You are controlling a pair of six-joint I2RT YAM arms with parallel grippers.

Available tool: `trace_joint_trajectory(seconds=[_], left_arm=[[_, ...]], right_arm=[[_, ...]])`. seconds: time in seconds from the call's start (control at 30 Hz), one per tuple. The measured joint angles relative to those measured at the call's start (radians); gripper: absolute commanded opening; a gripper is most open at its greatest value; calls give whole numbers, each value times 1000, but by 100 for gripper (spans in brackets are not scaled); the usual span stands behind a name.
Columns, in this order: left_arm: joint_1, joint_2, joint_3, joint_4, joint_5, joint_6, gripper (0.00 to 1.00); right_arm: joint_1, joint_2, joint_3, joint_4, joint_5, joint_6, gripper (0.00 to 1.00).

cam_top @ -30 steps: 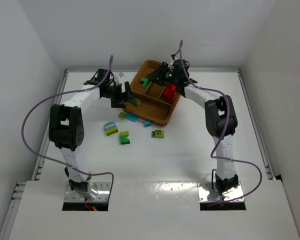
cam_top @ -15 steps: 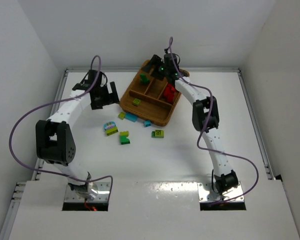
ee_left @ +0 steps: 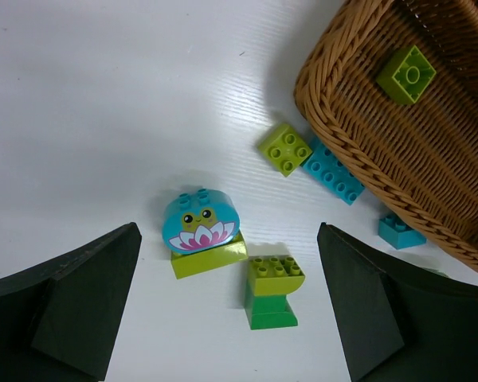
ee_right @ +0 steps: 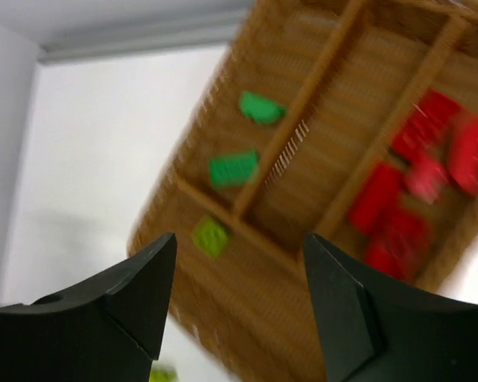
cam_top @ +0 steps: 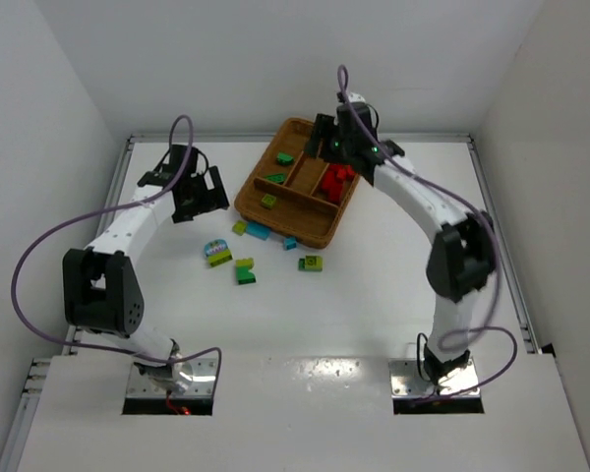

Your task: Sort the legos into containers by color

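The left fingers (ee_left: pixel 72 302) are spread wide with nothing between them, held over the tabletop (ee_left: pixel 103 95). Below them a light-blue frog brick (ee_left: pixel 199 221) is seated on a lime one, with a lime-on-green stack (ee_left: pixel 272 293) just beside it. Nearer the wicker tray (ee_left: pixel 358 127), a lime brick (ee_left: pixel 285 149) and a blue brick (ee_left: pixel 333 177) are seen side by side – the blue one at the foot of the tray's wall. The right fingers (ee_right: pixel 127 294) are likewise parted and empty, held above the tray, which is blurred in the right wrist view. Red legos (cam_top: pixel 334 181) are gathered in the right compartment, green legos (cam_top: pixel 275 179) in the far left one, and a single lime lego (cam_top: pixel 268 201) in the near left one.
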Motion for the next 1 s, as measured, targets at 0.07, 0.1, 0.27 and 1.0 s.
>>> trace_joint_trajectory(seconds=[0.07,0.1,0.27,1.0], left_arm=[[0,-19,-14,5,-5,-5,100],[0,-29,-22,8,-4,-8,100],[0,-53,-39,16,21,-13,100],[-6,-96,-78,12,-49,-16,100]], right_arm=[[59,-186,-188,5,113,-38,63],[96,-271,-283,10,162,-48,63],[241,-541,-683,-26,215,-71,63],[447,-72,-514,-32,298,66,68]])
